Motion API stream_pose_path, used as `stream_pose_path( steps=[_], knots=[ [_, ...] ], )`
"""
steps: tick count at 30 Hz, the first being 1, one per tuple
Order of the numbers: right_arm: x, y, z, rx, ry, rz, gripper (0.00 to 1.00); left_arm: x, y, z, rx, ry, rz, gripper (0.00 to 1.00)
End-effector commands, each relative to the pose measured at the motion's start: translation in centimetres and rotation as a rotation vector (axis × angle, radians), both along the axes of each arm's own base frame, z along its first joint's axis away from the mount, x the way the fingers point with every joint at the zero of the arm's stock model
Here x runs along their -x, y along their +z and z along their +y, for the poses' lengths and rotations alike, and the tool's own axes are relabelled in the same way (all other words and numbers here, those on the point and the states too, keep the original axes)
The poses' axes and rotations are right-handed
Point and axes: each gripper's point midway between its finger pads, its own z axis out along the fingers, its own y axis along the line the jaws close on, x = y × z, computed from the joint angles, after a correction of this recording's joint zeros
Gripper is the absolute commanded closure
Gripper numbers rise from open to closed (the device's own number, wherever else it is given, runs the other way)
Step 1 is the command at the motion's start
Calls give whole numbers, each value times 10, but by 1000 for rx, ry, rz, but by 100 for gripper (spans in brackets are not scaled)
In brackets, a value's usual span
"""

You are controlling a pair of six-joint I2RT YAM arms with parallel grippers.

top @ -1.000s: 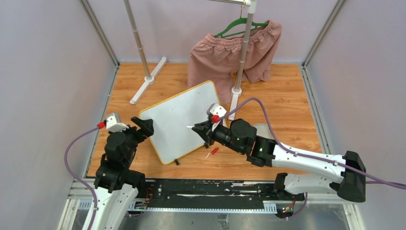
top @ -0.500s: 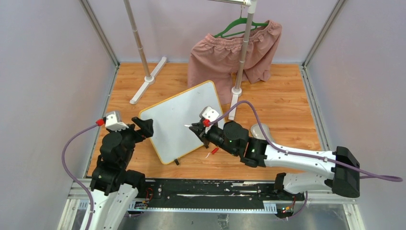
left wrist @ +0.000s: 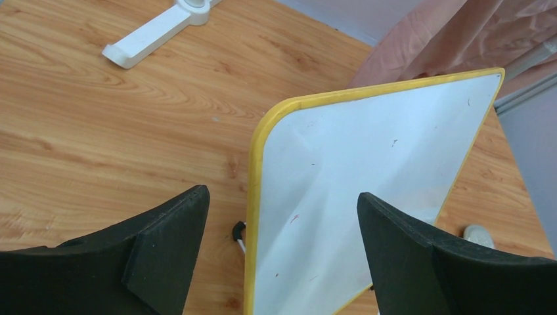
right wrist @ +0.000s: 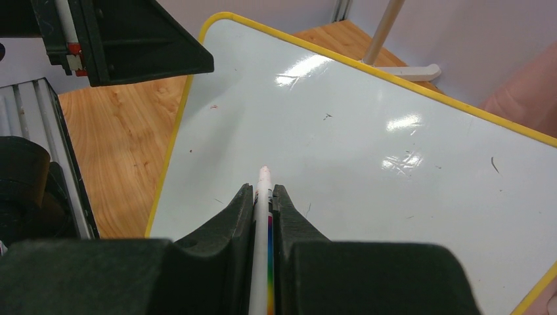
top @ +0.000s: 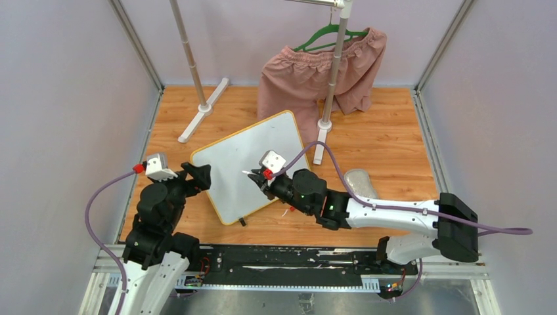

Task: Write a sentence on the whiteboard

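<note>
The whiteboard (top: 233, 161), white with a yellow frame, lies at an angle on the wooden table. No sentence is in view on its surface (right wrist: 368, 151), which carries only a few tiny stray marks. My right gripper (top: 257, 177) hovers over the board's middle, shut on a thin white marker (right wrist: 264, 190) whose tip points at the white surface. At the board's left edge my left gripper (top: 197, 174) is open. Its two black fingers straddle the yellow frame (left wrist: 253, 197) without touching it. In the left wrist view, one small black foot (left wrist: 238, 230) shows under that edge.
A red marker cap (top: 293, 206) lies on the table by the board's near edge. A clothes rack with white feet (top: 203, 108) and pink shorts (top: 309, 72) on a green hanger stands behind. A grey object (top: 358, 178) lies behind my right arm.
My right arm has carried the marker slightly leftward, still over the board's middle. The left arm has barely moved.
</note>
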Motion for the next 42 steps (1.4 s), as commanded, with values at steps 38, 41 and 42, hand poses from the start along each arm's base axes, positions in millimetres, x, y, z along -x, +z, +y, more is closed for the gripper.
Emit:
stream_pose_path(
  steps=[38, 41, 42],
  knots=[
    [7, 21, 87, -7, 127, -14, 100, 9, 1, 14, 64, 98, -39, 31],
    [5, 21, 92, -12, 125, -21, 100, 10, 2, 16, 66, 103, -46, 31],
    [4, 21, 94, -14, 125, -21, 100, 10, 2, 16, 68, 103, -49, 31]
  ],
)
